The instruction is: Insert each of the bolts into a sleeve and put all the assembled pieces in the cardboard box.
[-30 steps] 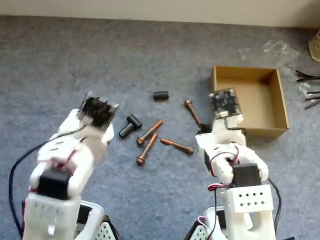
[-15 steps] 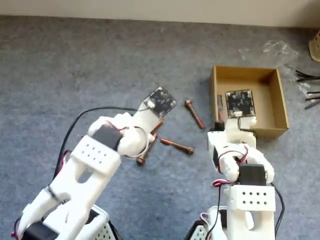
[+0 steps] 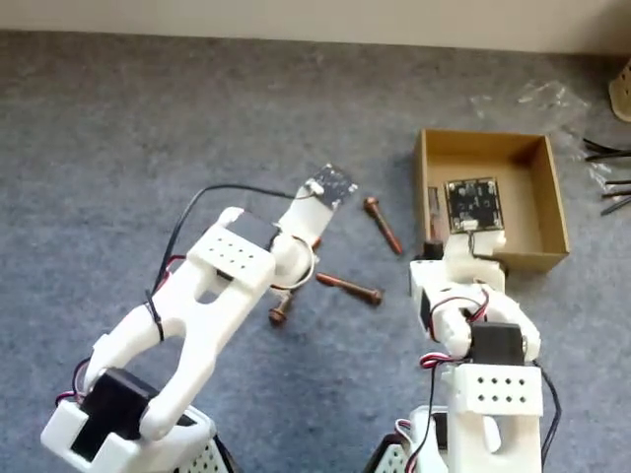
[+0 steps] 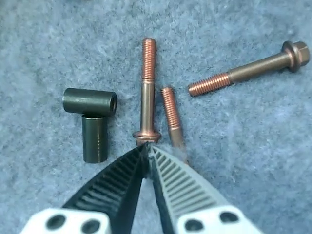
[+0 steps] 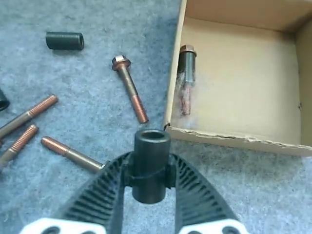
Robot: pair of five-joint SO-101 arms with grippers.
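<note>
1. Right wrist view: right fingers (image 5: 109, 190) clamp a sleeve (image 5: 151, 163) upright just outside the cardboard box (image 5: 234, 139).
2. Left fingers (image 4: 122, 180), closed, sit at the head of a bolt (image 4: 147, 92) farther from the box; they should open and grip its shank squarely.

Fixed high behind both arms, looking down over the grey surface (image 3: 118, 118) from well off. Mounted on the left wrist, close over the surface, facing down past the left tool (image 4: 147, 148) at loose bolts (image 4: 147, 87). Mounted on the right wrist, farther back, facing past the right tool (image 5: 151, 170) and gripped sleeve (image 5: 151, 146) toward the cardboard box (image 5: 234, 9). Shared by all three: those bolts; by high and right wrist, the box.
</note>
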